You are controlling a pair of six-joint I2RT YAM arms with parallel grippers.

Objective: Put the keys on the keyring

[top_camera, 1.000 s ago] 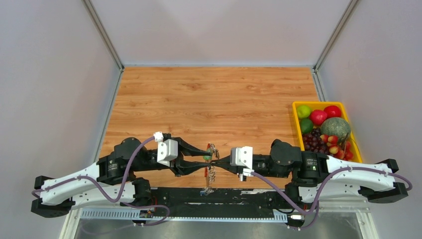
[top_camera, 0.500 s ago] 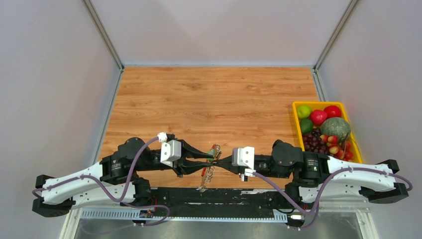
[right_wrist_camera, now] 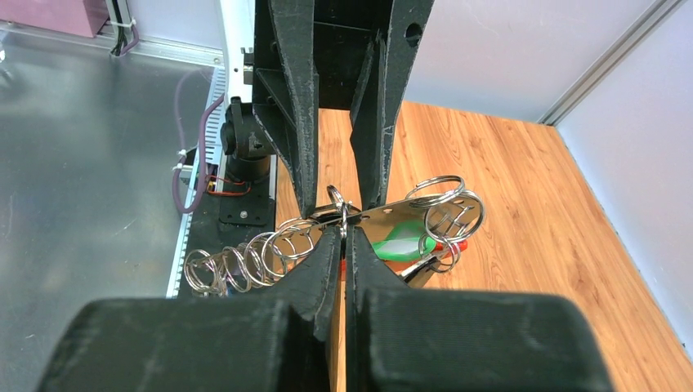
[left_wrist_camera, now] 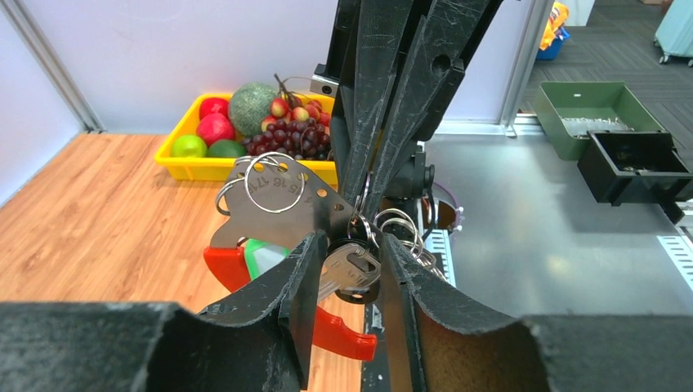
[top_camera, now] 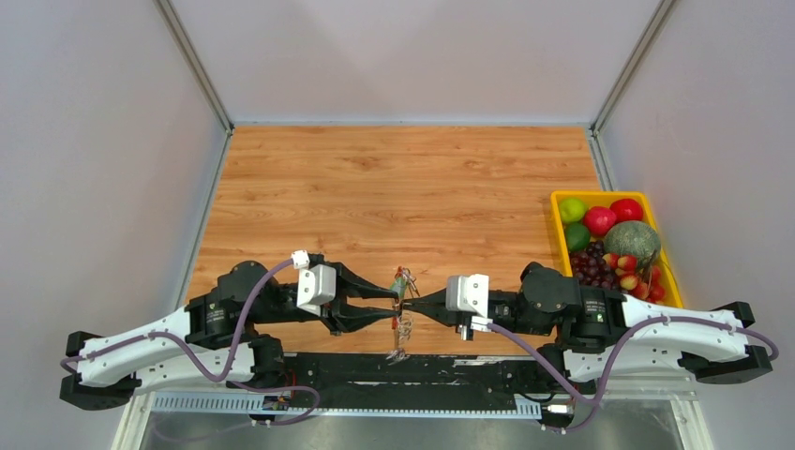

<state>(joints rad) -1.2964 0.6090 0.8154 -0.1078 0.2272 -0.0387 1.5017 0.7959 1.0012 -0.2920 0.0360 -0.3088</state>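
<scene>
The keyring (top_camera: 401,281) hangs in the air between both grippers near the table's front edge. In the left wrist view it shows a red loop (left_wrist_camera: 343,335), a green tag (left_wrist_camera: 266,255), a steel plate (left_wrist_camera: 286,212) and coiled rings (left_wrist_camera: 409,233). A silver key (left_wrist_camera: 353,271) with a black head sits on a small ring, and my left gripper (left_wrist_camera: 353,241) is part open around it. My right gripper (right_wrist_camera: 344,237) comes from the opposite side, shut on a small ring of the keyring beside the steel plate (right_wrist_camera: 392,216). The coiled rings (right_wrist_camera: 245,261) dangle to one side.
A yellow tray (top_camera: 558,202) holding fruit stands at the table's right edge. The black base rail (top_camera: 403,370) runs just below the hanging rings. Beyond the table's near edge, a green bin (left_wrist_camera: 596,114) and a black box (left_wrist_camera: 633,163) rest on a metal surface.
The right arm has drawn back slightly to the right. The left gripper shifted right and came back. The dangling rings have swung a little.
</scene>
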